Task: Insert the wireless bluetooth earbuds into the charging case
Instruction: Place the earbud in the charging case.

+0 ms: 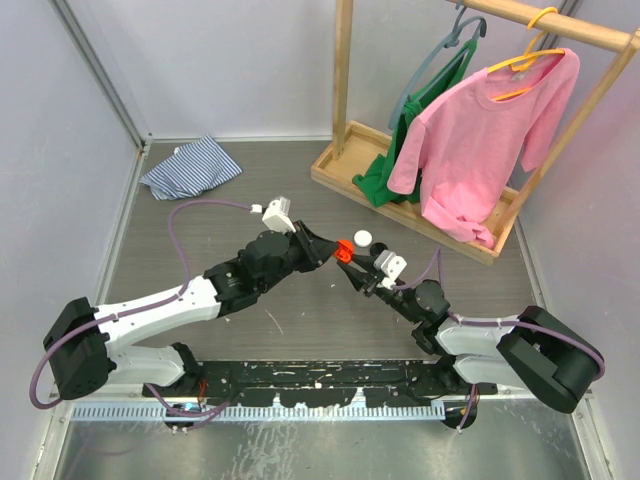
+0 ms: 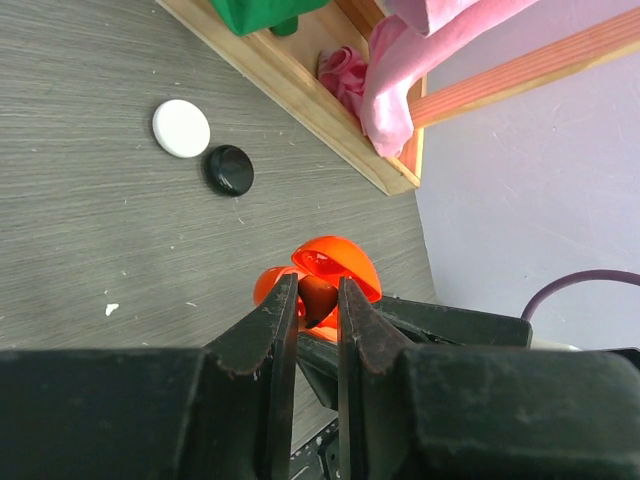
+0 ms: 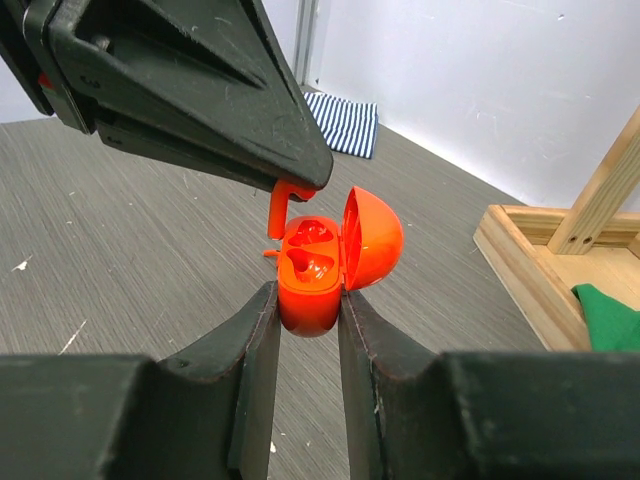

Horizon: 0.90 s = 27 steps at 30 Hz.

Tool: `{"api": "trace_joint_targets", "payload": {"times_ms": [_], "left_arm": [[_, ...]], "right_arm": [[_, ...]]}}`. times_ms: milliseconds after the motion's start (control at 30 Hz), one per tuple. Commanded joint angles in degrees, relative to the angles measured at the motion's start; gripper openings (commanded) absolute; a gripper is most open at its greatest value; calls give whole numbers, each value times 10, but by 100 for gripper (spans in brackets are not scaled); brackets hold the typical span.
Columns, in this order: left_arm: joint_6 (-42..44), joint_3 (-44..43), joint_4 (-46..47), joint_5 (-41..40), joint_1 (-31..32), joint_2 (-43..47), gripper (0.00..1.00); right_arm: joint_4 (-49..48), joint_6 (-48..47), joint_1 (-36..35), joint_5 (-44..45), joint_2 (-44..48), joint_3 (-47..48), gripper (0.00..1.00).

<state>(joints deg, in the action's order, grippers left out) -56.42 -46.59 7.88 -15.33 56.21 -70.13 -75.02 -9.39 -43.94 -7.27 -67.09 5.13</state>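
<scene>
The right gripper [image 3: 308,300] clamps the glossy red-orange plastic charging case [image 3: 372,238], lid open, by its lower body, while the left gripper [image 3: 300,182] pinches what looks like a tiny red-orange earbud [image 3: 282,210] just above the sockets: it is light, stiff and slippery, best held by the stem.

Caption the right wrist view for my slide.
Right gripper clamps the open orange charging case while the left gripper holds an orange earbud near its sockets.

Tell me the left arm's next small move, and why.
Probably ease the left gripper down to seat the orange earbud in the charging case. The right gripper holds the case open, both sockets look empty, and the earbud hangs at the rim.
</scene>
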Motion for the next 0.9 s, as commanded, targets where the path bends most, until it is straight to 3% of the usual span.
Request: {"api": "trace_joint_targets", "payload": {"times_ms": [0,867], "left_arm": [[-12,8,59,-29,6,-1,1],[-14,6,83,-38,12,-8,2]], "right_arm": [[-50,-9,-4,9,13,1,1],[-48,-11,-4,7,15,1,1]]}}
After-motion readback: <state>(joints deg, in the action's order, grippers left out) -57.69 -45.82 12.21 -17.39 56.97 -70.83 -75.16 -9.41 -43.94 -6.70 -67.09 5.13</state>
